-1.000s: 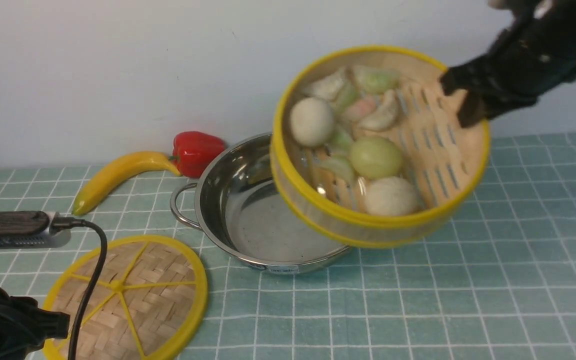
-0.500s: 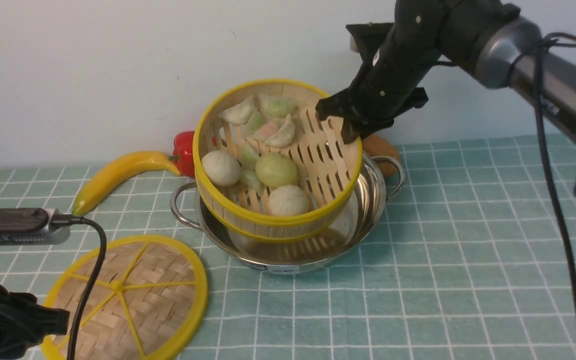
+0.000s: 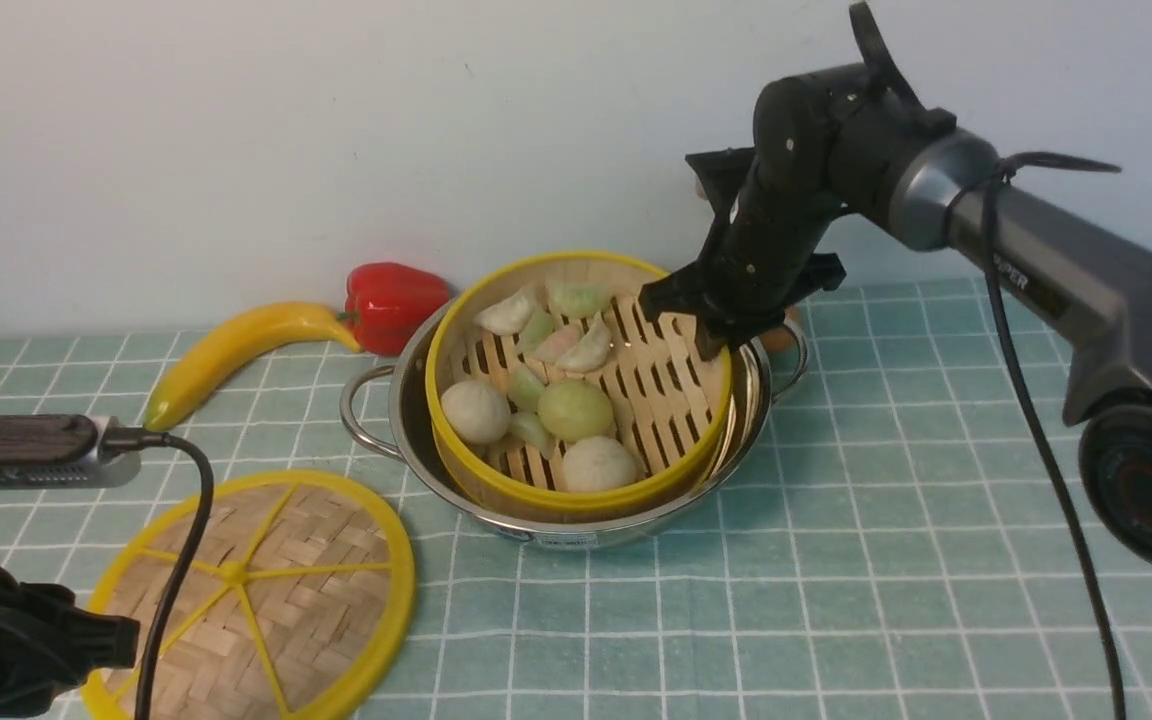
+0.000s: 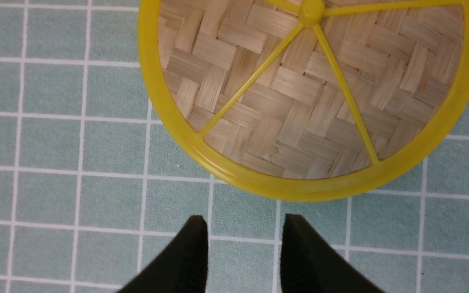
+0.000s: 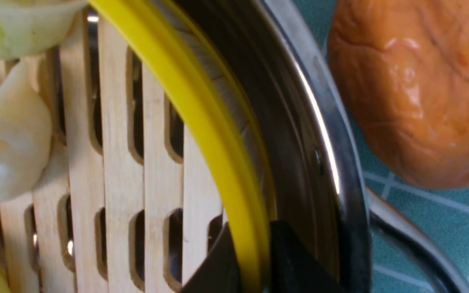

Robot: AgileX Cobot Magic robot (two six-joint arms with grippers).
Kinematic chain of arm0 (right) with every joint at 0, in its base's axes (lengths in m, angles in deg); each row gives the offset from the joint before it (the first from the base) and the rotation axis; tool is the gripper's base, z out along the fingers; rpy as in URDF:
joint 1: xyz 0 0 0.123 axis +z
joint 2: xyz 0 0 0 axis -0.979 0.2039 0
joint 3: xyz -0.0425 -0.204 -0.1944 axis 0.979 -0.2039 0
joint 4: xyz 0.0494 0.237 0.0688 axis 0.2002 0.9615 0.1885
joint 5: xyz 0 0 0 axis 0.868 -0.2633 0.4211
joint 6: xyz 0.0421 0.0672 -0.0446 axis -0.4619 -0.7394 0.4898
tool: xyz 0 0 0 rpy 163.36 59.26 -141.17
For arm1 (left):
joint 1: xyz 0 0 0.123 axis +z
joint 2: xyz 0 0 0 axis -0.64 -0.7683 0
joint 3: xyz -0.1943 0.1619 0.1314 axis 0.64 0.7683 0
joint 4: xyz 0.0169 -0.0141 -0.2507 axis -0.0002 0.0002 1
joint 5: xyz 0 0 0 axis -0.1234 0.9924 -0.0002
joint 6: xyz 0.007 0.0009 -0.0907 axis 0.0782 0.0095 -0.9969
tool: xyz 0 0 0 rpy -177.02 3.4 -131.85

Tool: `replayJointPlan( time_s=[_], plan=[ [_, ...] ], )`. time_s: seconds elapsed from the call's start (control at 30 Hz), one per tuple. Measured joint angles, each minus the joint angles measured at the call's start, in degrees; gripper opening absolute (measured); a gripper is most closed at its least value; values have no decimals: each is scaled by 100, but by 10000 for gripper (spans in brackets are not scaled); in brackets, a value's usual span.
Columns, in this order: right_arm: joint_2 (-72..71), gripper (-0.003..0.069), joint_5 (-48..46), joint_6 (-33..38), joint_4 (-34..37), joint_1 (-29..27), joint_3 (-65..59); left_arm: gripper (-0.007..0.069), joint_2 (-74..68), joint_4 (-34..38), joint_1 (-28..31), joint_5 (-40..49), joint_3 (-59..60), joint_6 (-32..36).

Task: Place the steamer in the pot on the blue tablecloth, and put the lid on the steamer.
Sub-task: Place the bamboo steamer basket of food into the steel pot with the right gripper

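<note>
Since a second ago I have come down and in toward nine o'clock, bringing the round bamboo steamer with the yellow rim [image 3: 576, 490] from high beside the wide, shiny stainless-steel pot [image 3: 406, 420] to inside its wall. My right gripper [image 3: 684, 318] is nearly closed, one black finger on each side of the steamer's rim at about two o'clock, pinching it firmly. The steamer is now within the pot; I cannot tell whether its base touches the bottom. On its slatted wooden base I see white, green and pink toy buns and dumplings, with a pale green bun [image 3: 576, 410] near the middle.

Farther out, one loop wire handle of the pot shows at two o'clock and the other at nine. Near the two o'clock handle lies a glossy orange-brown lump [image 5: 417, 93], partly hidden behind me in the front view. A red toy pepper [image 3: 394, 305] sits by the pot at ten o'clock, and a yellow banana [image 3: 236, 350] beyond it, with its stem end by the pepper.

The flat woven bamboo lid with yellow rim and spokes [image 3: 296, 600] lies on the pale teal-blue tablecloth with white grid lines [image 3: 896, 560], toward eight o'clock from the pot. My left gripper [image 4: 243, 221] hangs near it, fingers partly open, holding nothing.
</note>
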Motion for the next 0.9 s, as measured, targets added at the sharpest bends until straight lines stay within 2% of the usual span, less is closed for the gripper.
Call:
replayJointPlan(
  time_s=[0.13, 0.27, 0.5, 0.53, 0.57, 0.73, 0.9],
  plan=[
    [1, 76, 7, 0, -5, 0, 6, 243, 0, 0, 0, -276, 0, 0],
    [7, 107, 11, 0, 21, 0, 10, 243, 0, 0, 0, -542, 0, 0],
    [1, 272, 89, -2, 133, 0, 54, 243, -6, 5, 0, -1072, 0, 1],
    [1, 278, 89, -2, 133, 0, 54, 243, -13, 5, 0, -1093, 0, 1],
    [1, 321, 99, -2, 158, 0, 58, 243, -54, 21, 0, -1220, 0, 1],
    [-157, 436, 99, 26, 196, 0, 58, 243, -456, 49, 0, -1469, 0, 1],
    [-930, 477, 89, 185, 169, 0, 58, 243, -1242, 238, 0, -1906, -128, 1]
  ],
)
